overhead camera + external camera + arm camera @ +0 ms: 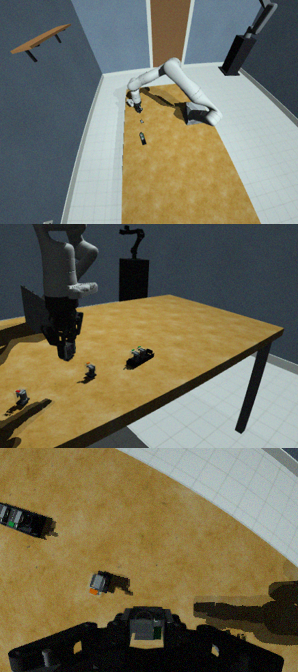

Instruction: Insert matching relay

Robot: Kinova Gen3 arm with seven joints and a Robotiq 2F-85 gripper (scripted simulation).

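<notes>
My gripper (139, 109) (67, 352) (147, 618) is shut on a relay (142, 630), a small grey, clear-looking box with green at one side in the wrist view. It hangs above the table, clear of the top. The black rack (143, 141) (139, 362) (39, 528) holds two relays with green buttons (133, 350) (139, 347). The rack is cut off at the left edge of the wrist view, and its pockets are too small and dark to make out. The held relay's lower part is hidden in the wrist view.
A loose relay (141, 121) (91, 371) (99, 582) with an orange button stands between gripper and rack. Another loose relay (22, 397) with a red button stands at the left in the exterior view. The table edge (164, 391) runs along the front there.
</notes>
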